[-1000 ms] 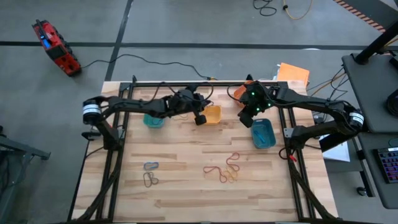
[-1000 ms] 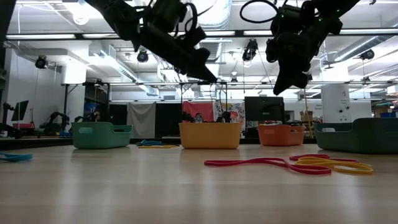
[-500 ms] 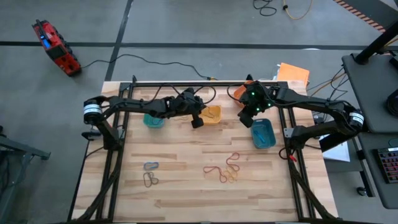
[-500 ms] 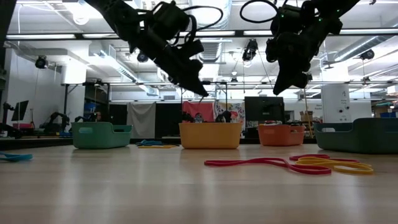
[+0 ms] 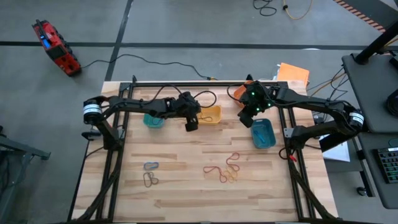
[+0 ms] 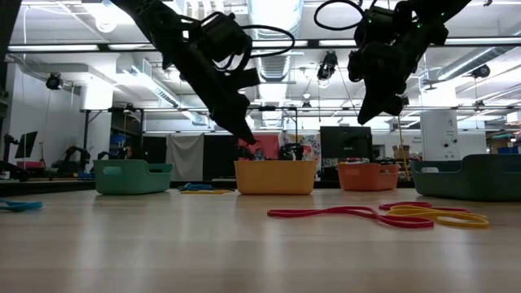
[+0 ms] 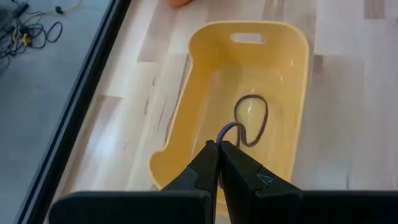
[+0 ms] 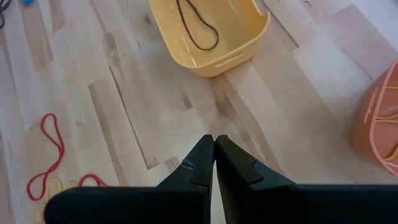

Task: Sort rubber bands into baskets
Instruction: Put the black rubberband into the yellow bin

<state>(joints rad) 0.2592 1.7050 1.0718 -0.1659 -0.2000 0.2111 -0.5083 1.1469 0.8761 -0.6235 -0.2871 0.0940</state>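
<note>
My left gripper [image 5: 191, 124] [image 6: 249, 138] [image 7: 219, 144] hangs over the left end of the yellow basket [image 5: 212, 114] [image 7: 292, 74], shut on a dark purple rubber band [image 7: 250, 118] whose loop lies inside the basket. My right gripper [image 5: 245, 118] [image 6: 364, 118] [image 8: 214, 140] is shut and empty, high above the table between the yellow basket and the blue basket [image 5: 263, 133]. The teal basket [image 5: 153, 121] and the orange basket [image 5: 239, 94] stand on the far part of the table. Red and yellow bands [image 5: 225, 168] and grey and dark bands [image 5: 150, 174] lie on the table's near half. My left gripper pinches one end of the dark purple band [image 7: 225, 130] between its two fingertips. The fingers slant down toward the basket from the table's left side. The band runs from the fingertips down into the yellow basket, where its other end lies as a slack loop on the floor.
Black cables loop over both arms above the far rail. Bare wood lies between the baskets and the loose bands. The table's metal frame runs along its left and right edges [image 5: 112, 155].
My left gripper has gone toward the table's left edge and a little down, from over the middle of the yellow basket to its left end.
</note>
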